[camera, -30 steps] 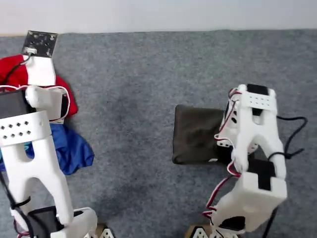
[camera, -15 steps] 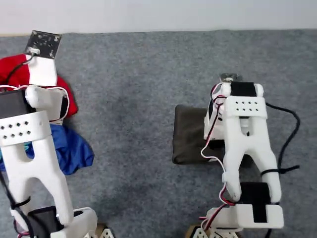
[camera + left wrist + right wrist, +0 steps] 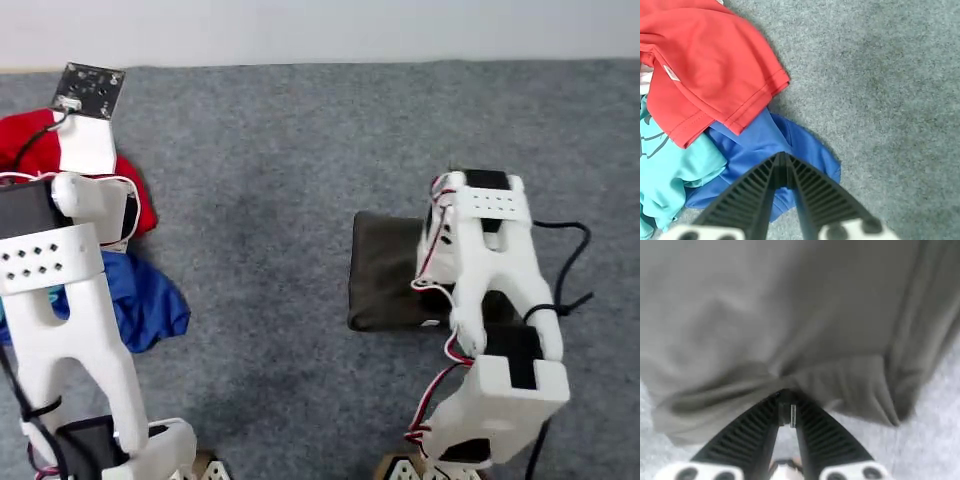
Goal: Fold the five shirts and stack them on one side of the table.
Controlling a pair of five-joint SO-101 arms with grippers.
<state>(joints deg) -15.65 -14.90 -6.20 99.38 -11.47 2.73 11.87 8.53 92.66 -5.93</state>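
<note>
The folded dark shirt lies right of centre on the grey table. The right gripper has its fingers pinched together on a bunched fold at the shirt's edge. At the left, a red shirt, a blue shirt and a teal shirt lie heaped. The left gripper, fingers together, hangs over the blue one.

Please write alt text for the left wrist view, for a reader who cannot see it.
The left gripper, shut, is over a blue shirt on a grey table. A red shirt overlaps it, and a teal shirt lies beside both.
</note>
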